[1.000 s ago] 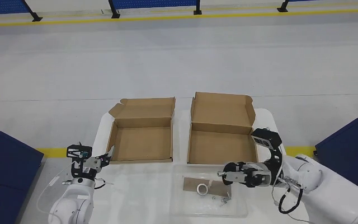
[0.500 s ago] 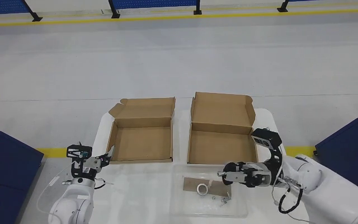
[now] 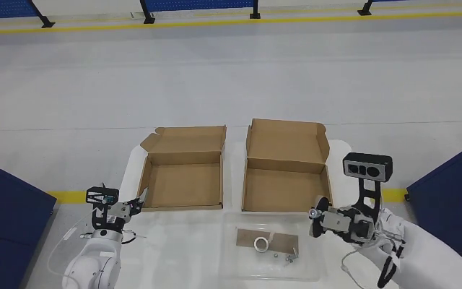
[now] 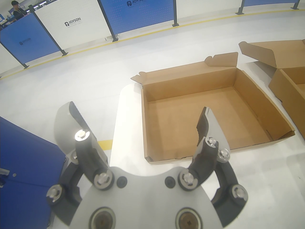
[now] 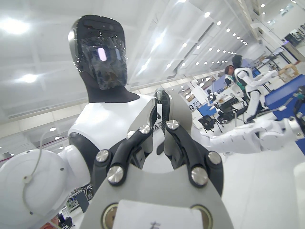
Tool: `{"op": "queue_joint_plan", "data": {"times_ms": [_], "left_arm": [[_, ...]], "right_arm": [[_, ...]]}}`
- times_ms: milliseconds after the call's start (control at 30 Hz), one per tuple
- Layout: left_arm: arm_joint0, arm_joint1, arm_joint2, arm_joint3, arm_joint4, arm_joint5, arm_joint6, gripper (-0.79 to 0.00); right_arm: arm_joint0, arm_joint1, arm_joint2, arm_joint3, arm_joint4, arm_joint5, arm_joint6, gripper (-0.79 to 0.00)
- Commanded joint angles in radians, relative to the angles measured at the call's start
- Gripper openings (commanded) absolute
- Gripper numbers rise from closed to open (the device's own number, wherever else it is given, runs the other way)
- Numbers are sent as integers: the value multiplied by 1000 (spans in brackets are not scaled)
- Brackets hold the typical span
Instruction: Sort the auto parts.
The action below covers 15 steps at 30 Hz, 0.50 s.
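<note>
Bright, even overhead light; ceiling lamps [image 5: 206,14] flare in R wrist view; faint shadows; 2 wrist views bowed at edges.

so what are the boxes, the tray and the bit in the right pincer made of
Left box and right box: matte brown cardboard, with folded flaps and raw cut edges. Tray: likely clear plastic; the white table shows through. Bit in the right pincer: probably metal, silvery and glinting, too small to be sure.
</note>
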Motion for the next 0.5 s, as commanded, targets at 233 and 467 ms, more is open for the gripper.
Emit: {"op": "queue_joint_plan", "data": {"times_ms": [233, 467], "left_arm": [[0, 0, 0, 0, 0, 0, 0, 0], [0, 0, 0, 0, 0, 0, 0, 0]], "right_arm": [[-3, -7, 3, -12, 16, 10, -11, -785], [-20, -46, 13, -91, 210, 2, 2, -785]]}}
